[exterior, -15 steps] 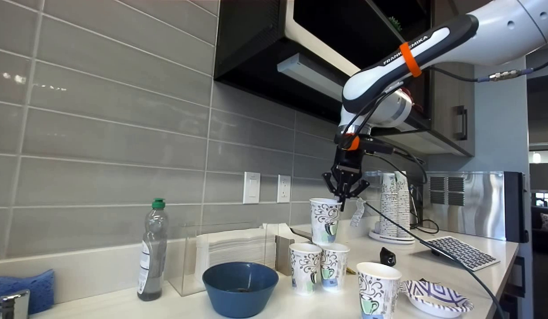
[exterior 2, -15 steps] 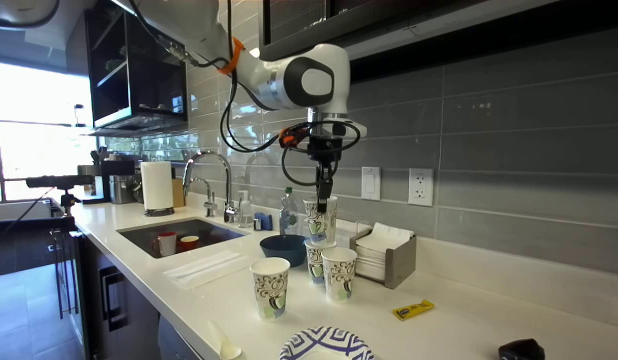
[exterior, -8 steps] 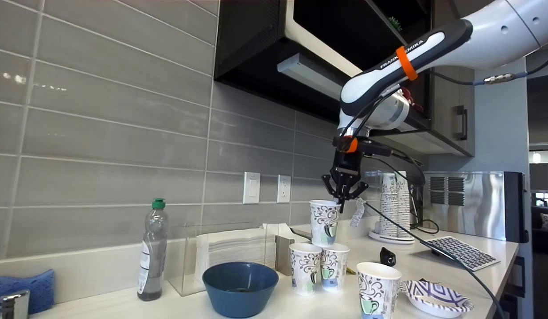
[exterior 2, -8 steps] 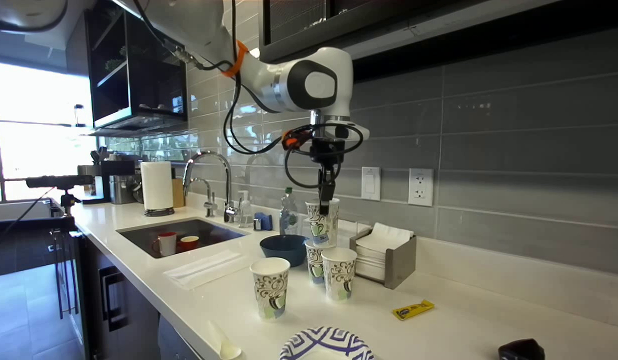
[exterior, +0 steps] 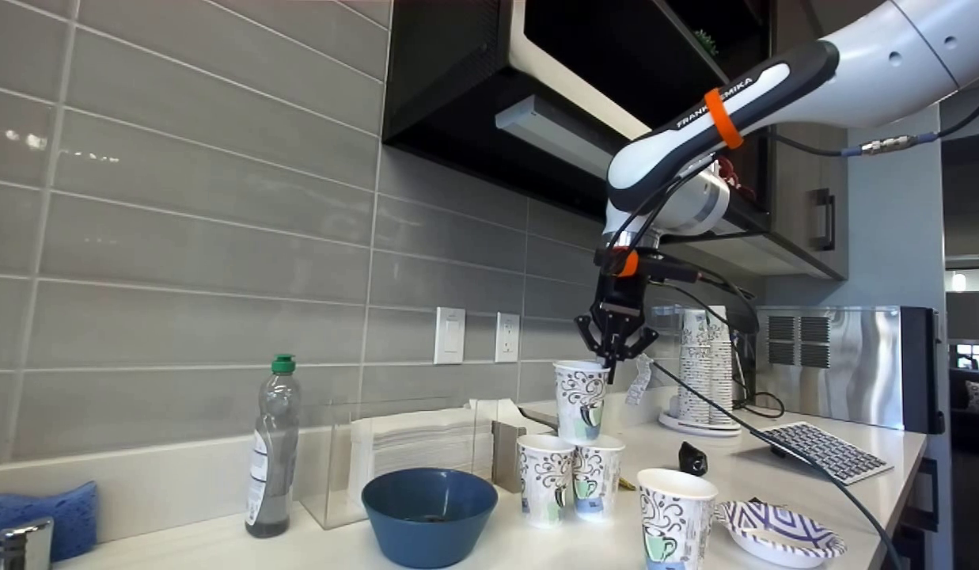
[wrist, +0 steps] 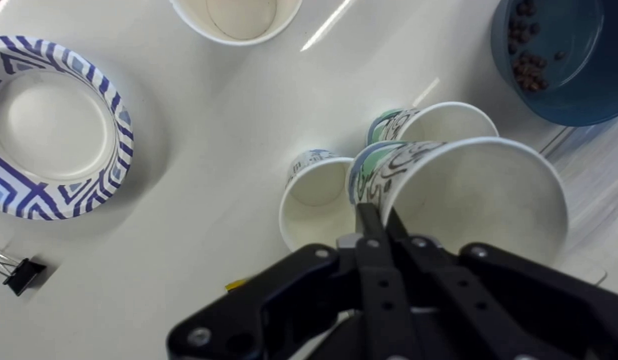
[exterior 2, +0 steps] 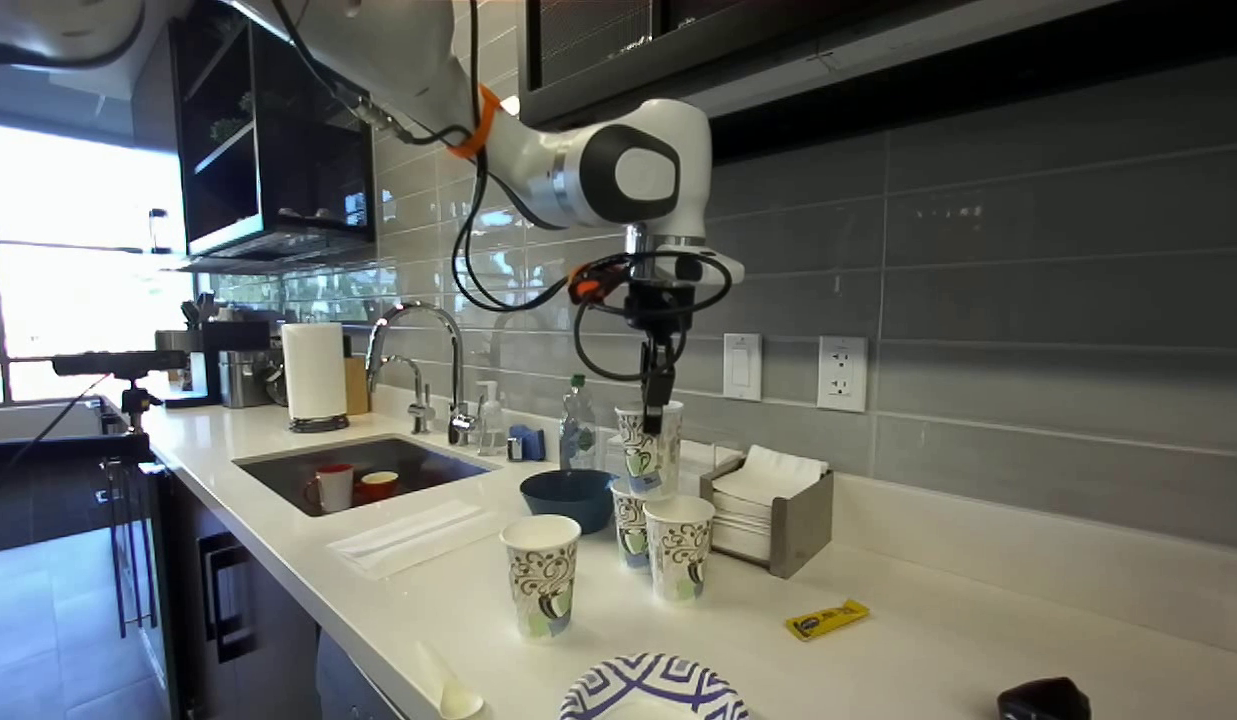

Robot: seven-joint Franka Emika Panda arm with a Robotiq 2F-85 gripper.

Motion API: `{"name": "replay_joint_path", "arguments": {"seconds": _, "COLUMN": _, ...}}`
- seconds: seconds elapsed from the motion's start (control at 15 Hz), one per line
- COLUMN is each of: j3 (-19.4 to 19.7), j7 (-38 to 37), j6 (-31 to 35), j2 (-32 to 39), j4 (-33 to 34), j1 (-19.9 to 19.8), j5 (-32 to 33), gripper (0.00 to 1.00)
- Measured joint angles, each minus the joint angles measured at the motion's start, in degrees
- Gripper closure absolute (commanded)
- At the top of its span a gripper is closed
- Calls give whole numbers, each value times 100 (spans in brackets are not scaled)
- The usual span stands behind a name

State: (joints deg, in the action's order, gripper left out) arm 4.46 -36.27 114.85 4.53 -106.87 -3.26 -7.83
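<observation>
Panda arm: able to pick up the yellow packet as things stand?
Probably not yet: the pincer is shut on the wall of the upper cup. The yellow packet itself lies uncovered.

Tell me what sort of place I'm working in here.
A kitchen, possibly an office break room: a dark rectangular sink, a curved chrome faucet and tall stacks of patterned white paper cups show it.
</observation>
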Motion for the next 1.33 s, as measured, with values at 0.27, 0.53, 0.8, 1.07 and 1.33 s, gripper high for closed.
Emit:
{"name": "replay_joint_path", "arguments": {"seconds": 0.27, "j3": 11, "j7": 2, "j6": 24, "j2": 17, "j4": 28, "j1": -26, "j5": -75, "gripper": 45}}
{"name": "replay_joint_path", "arguments": {"seconds": 0.53, "j3": 27, "j7": 1, "j6": 86, "j2": 29, "j4": 62, "j1": -39, "j5": -102, "gripper": 16}}
{"name": "replay_joint_path", "arguments": {"seconds": 0.8, "j3": 30, "j7": -25, "j6": 304, "j2": 8, "j4": 55, "j1": -38, "j5": -98, "gripper": 0}}
{"name": "replay_joint_path", "arguments": {"seconds": 1.07, "j3": -20, "j7": -34, "j6": 901, "j2": -331, "j4": -193, "j1": 49, "j5": 380, "gripper": 0}}
{"name": "replay_joint_path", "arguments": {"seconds": 1.33, "j3": -195, "j7": -137, "j6": 1660, "j2": -1139, "j4": -1135, "j1": 120, "j5": 1022, "gripper": 0}}
